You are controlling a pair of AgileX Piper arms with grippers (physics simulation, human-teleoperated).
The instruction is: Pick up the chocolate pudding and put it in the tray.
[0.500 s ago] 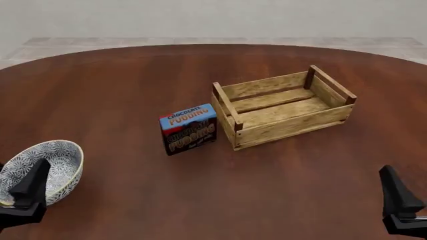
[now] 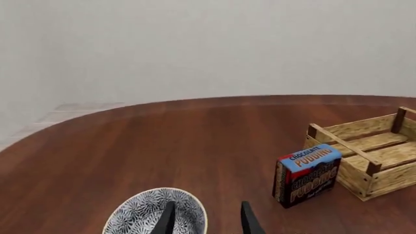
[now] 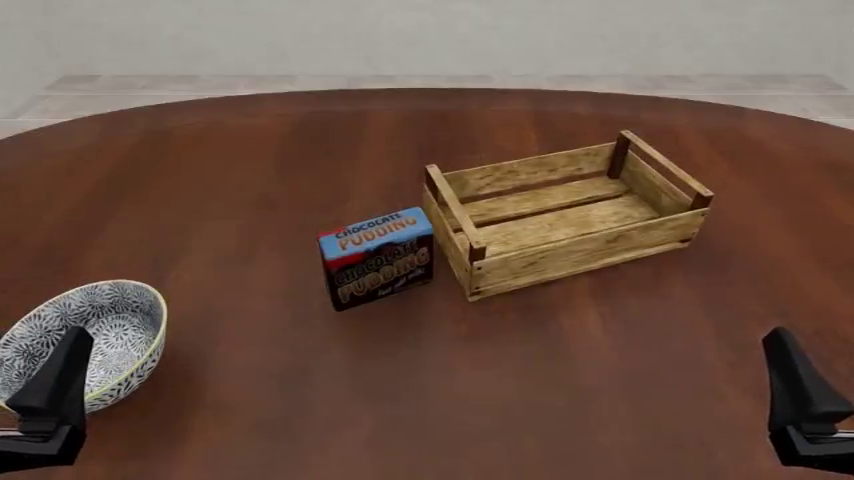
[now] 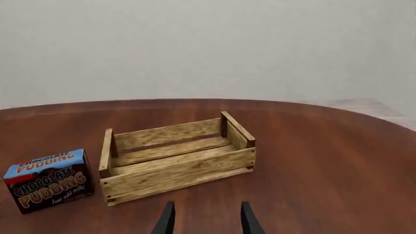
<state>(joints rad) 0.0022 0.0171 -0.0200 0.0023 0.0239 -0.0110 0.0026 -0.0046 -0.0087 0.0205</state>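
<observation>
— Where do the two claws sit?

— Both are low at the near edge of the round dark-wood table (image 3: 240, 180). The left gripper (image 2: 206, 219) has its two dark fingers parted with nothing between them, so it is released. It hovers just over the rim of the patterned bowl (image 2: 144, 214), though I cannot tell whether it touches it. The right gripper (image 4: 206, 218) is also spread and holds nothing, poised above bare wood.

— And the pudding?

— The chocolate pudding (image 3: 378, 258) stands upright on the table, ahead of the left gripper and off to its right, well apart from it. From the right gripper it lies ahead and to the left.

— What about the containers?

— The tray (image 3: 567, 214), a light slatted wooden crate with darker corner posts, lies straight ahead of the right gripper, turned at an angle. Only its own slat floor shows inside. The pudding stands just beside its left end, outside it. The bowl is round with a black-and-white leaf-like pattern; its inside shows only that pattern.

— The carton's look?

— A small rectangular box with a blue top band, a dark brown front and orange lettering.
</observation>
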